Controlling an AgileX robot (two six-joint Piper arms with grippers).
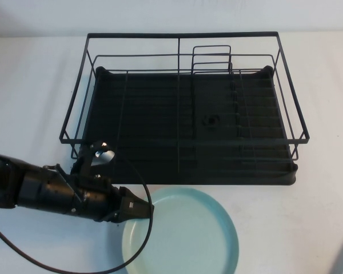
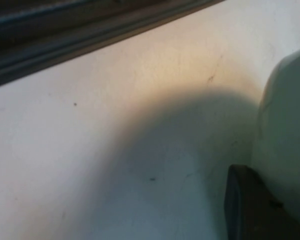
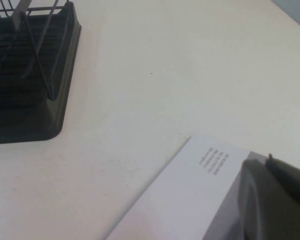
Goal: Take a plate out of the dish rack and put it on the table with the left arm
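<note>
The plate (image 1: 186, 237) lies flat on the table (image 1: 28, 85), just in front of the dish rack (image 1: 183, 103), whose ribbed tray and small wire holder now carry nothing. Judging by its smooth, plain surface and shallow raised rim, the plate is stiff, fairly light and slippery, and probably breakable if dropped. The rim is the only sensible place to pinch it, one finger above and one below.

The left gripper (image 1: 144, 210) sits low over the table at the plate's left edge, at or touching the rim. In the left wrist view a dark fingertip (image 2: 250, 205) lies against the pale plate (image 2: 285, 150), but the view is too close and blurred, so I cannot tell whether the jaws clamp the rim or have let go. A thin black cable (image 1: 74, 265) loops over the gripper.

The right gripper (image 3: 275, 200) is parked well off to the right, over a pale sheet at the table's corner; it is shut and holds nothing.
</note>
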